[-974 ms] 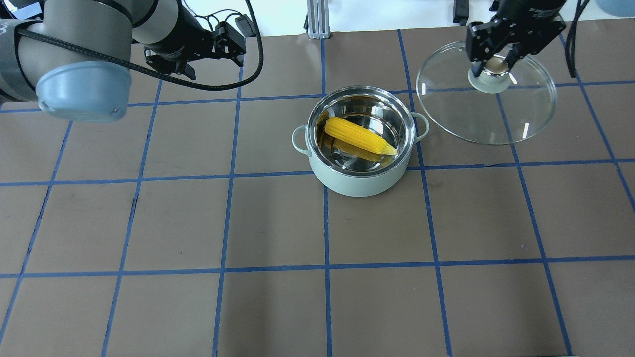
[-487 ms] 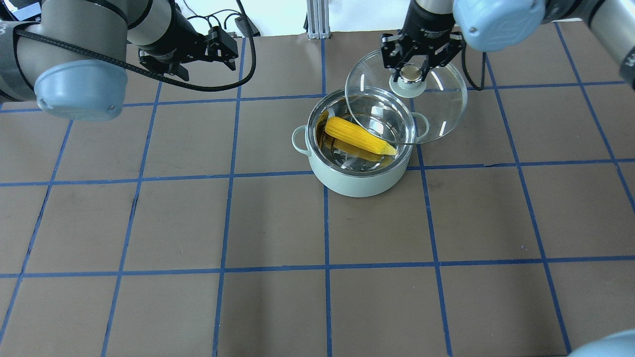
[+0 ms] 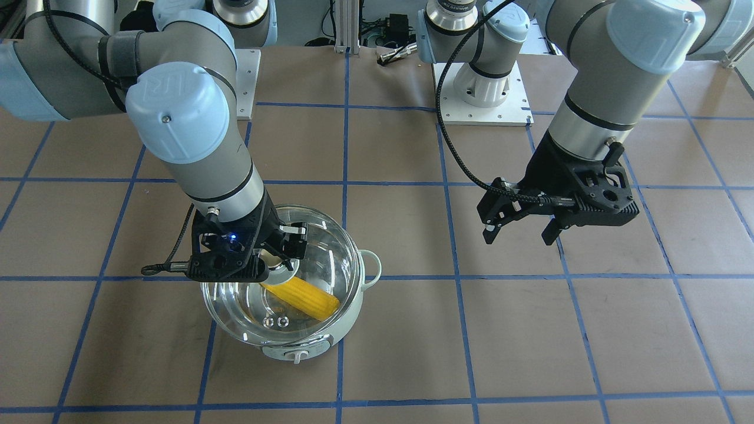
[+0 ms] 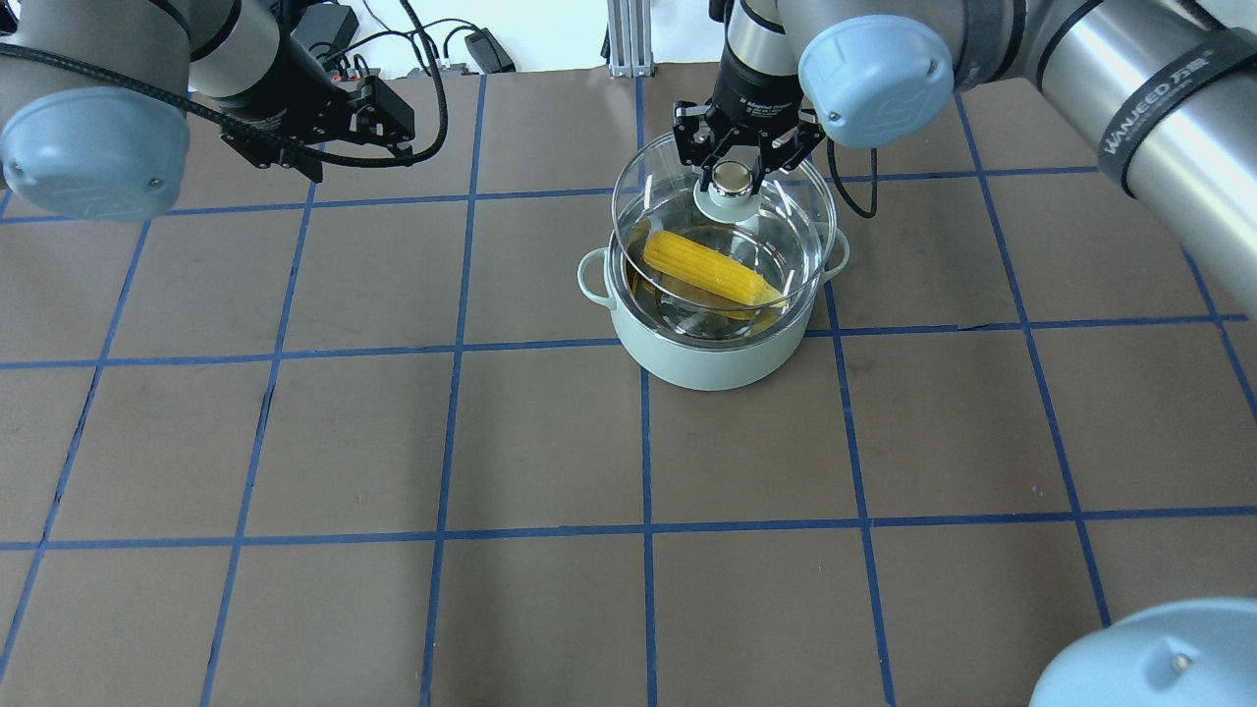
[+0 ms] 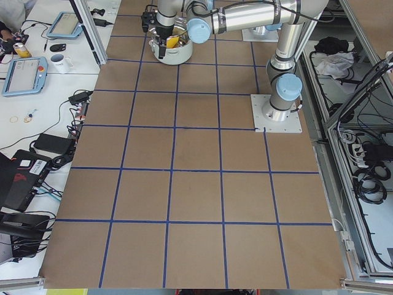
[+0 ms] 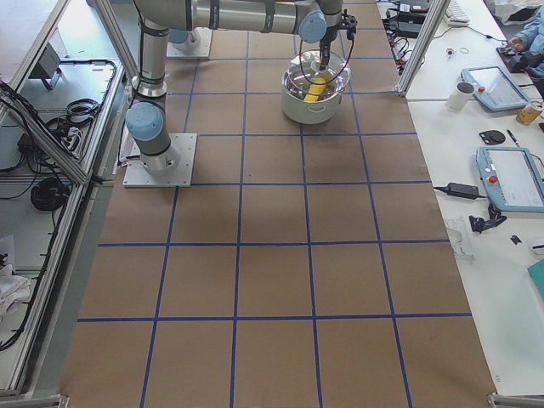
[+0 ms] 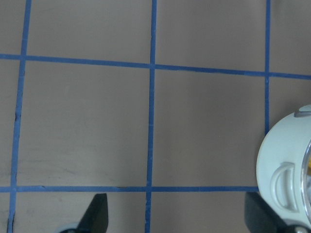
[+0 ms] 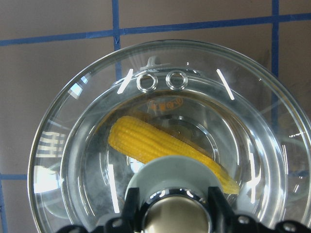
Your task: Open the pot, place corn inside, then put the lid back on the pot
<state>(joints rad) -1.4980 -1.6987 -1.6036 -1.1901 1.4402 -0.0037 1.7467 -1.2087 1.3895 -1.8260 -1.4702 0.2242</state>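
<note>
The round, pale mint-green electric pot (image 4: 707, 365) stands on the brown, blue-taped surface (image 4: 540, 442). The yellow toy corn cob (image 4: 709, 267) lies inside it, slantwise across the shiny steel bottom, with its pointed end toward the robot's right. The right arm (image 4: 756, 59) reaches straight down over the pot. Its jaws are closed on the gold-beige knob (image 4: 732, 179) of the round clear glass lid (image 4: 668, 177), holding it level over the opening.

In the right wrist view the lid's rim and the pot's rim sit nearly ring within ring. So the pot lies directly below the jaws, and I'd say all that remains is a short, straight drop. From overhead the lid looks shifted a little toward the far side of the pot, though that may only be its height. I can't tell whether glass touches steel yet. The corn seems to lie below the rim, so it shouldn't foul the lid.

The left arm (image 3: 589, 118) hangs well off to the robot's left, its jaws spread wide and empty; the right arm is plainly the nearer one
</note>
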